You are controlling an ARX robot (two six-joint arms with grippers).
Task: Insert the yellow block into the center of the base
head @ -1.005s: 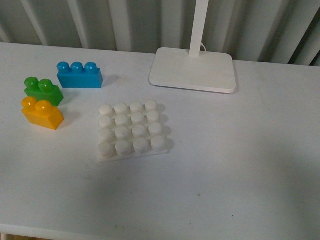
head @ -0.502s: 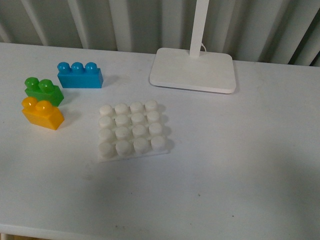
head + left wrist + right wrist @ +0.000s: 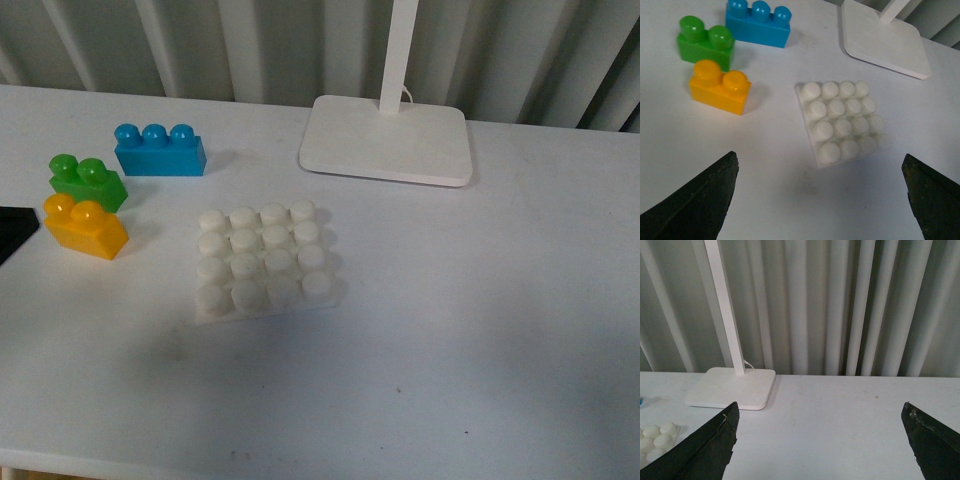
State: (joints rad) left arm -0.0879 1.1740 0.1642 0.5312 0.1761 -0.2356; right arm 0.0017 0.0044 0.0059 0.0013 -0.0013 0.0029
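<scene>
On the left side of the white desk, the yellow block stands upright with its two studs up, and nothing grips it. Close behind it, touching or nearly so, sits a green brick. Farther back and a little to the right is a blue brick with three studs. The base lies flat near the middle of the desk, to the right of the yellow block and apart from it, with all sixteen studs bare. Behind the base and well apart from it rests the lamp foot, its white stem rising out of the picture. A dark sliver shows at the left edge of the front view, just beside the yellow block; it is the tip of the left gripper. In the left wrist view, the left gripper hangs over the desk with its two dark fingers spread wide and nothing between them; the yellow block and the base both lie ahead of it. In the right wrist view, the right gripper is likewise spread wide and empty. It faces the lamp foot and a pleated grey curtain, and a corner of the base shows at the picture's edge.
</scene>
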